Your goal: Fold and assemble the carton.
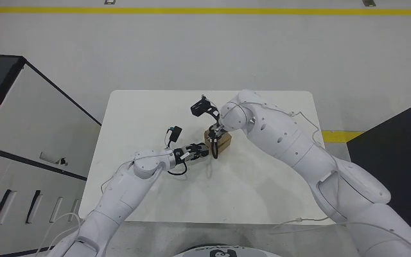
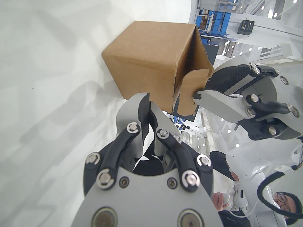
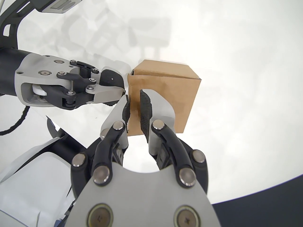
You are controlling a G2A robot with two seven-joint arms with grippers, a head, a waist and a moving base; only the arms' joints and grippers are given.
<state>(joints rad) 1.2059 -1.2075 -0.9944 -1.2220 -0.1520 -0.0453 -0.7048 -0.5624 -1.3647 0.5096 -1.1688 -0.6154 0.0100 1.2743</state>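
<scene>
R gripper [image 3: 134, 103] slightly open at carton [image 3: 167, 90] flap from above; L gripper [image 2: 149, 100] closed, empty, tips at carton

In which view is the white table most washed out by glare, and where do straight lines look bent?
Right wrist view: the table glares almost blank white around the carton, and its edge bows into a curve. Left wrist view: ceiling lamps burn as bright spots. Top view: light is even, the yellow floor line stays straight.
</scene>
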